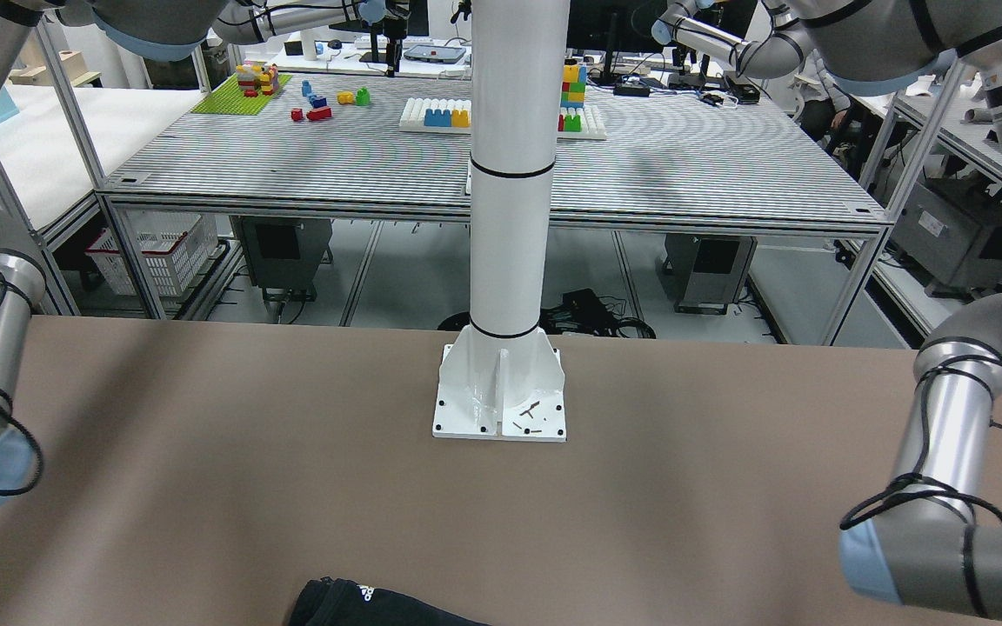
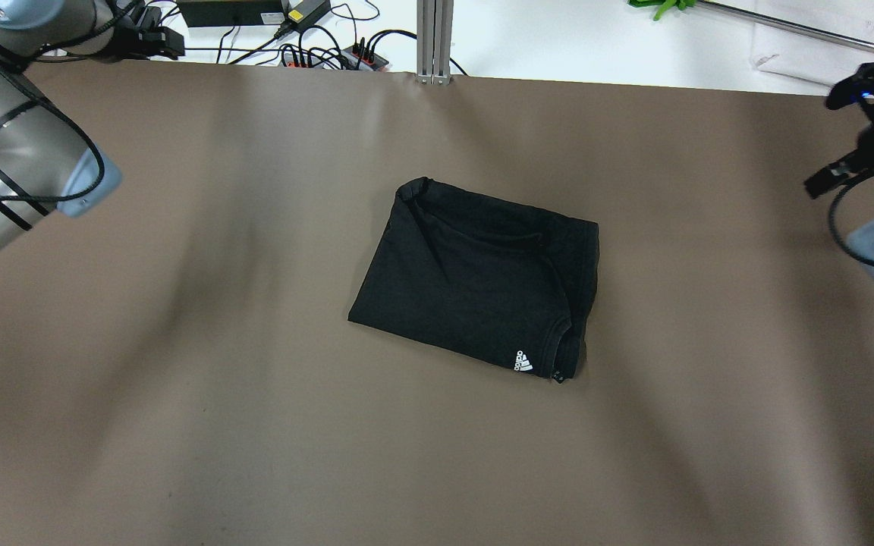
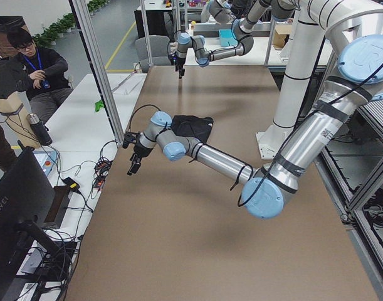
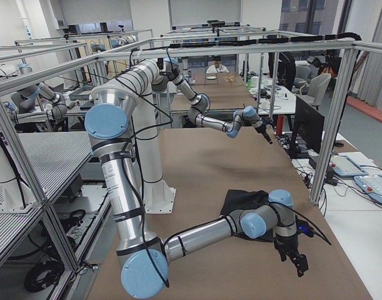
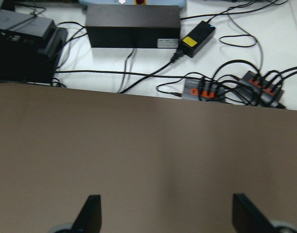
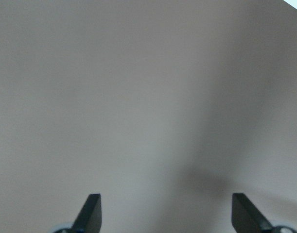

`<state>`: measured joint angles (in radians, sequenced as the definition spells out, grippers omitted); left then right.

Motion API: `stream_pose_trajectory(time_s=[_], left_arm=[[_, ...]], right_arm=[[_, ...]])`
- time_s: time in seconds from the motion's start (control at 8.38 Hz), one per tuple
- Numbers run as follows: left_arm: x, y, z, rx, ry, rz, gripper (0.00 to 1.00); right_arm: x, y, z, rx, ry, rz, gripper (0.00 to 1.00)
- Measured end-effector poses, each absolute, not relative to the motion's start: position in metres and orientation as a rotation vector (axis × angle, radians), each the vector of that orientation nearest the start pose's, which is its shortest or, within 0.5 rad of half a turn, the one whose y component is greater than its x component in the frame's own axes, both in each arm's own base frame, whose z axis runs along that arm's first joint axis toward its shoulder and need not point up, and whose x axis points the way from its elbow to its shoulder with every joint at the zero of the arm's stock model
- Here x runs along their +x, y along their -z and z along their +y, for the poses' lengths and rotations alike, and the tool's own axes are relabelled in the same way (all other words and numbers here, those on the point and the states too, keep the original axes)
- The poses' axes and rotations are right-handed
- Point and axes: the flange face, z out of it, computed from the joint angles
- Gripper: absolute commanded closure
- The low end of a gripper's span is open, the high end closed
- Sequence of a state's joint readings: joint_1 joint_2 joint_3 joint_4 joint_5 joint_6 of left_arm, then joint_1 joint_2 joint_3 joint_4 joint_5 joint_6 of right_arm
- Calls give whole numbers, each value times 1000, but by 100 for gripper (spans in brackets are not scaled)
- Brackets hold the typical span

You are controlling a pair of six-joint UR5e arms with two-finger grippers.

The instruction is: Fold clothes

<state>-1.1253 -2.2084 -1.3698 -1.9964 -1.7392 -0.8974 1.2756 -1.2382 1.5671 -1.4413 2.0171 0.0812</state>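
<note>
The dark garment (image 2: pixel 475 280) lies flat near the middle of the brown table (image 2: pixel 179 425). It is doubled over into a rough, slightly skewed rectangle, with a small white logo (image 2: pixel 525 361) at the corner nearest the robot's right and a few creases across its top layer. Neither arm touches it. The left pincer (image 5: pixel 167 216) hangs well off to the robot's left, by the table edge away from the robot, its two dark fingers (image 5: pixel 91 213) spread wide with nothing between them. Its wrist camera shows bare tabletop and, beyond the edge, a black box (image 5: pixel 133 26), a power adapter (image 5: pixel 196 39) and power strips (image 5: pixel 202 90) on a white surface. The right pincer (image 6: pixel 165 213) is out over the opposite end of the table, likewise spread wide and empty, with only plain brown surface beneath it. The white pillar (image 1: pixel 510 217) stands on its bolted base plate at the robot's side of the table, and the garment lies on the open surface in front of it, apart from the base. A person (image 3: pixel 37 69) sits off past the table's corner at the robot's left end.
</note>
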Motion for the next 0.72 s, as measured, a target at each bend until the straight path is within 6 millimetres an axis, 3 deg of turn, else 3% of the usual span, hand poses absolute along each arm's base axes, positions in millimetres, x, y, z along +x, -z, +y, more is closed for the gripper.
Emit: stream_pose_trajectory(time_s=[0.24, 0.36, 0.72], left_arm=[[152, -343, -736, 556, 316, 533, 5], [126, -359, -735, 562, 275, 462, 5], [79, -408, -683, 608, 167, 292, 5]], right_arm=[[-13, -542, -628, 341, 360, -405, 6], [19, -570, -619, 319, 374, -364, 6], [64, -643, -588, 236, 340, -309, 6]])
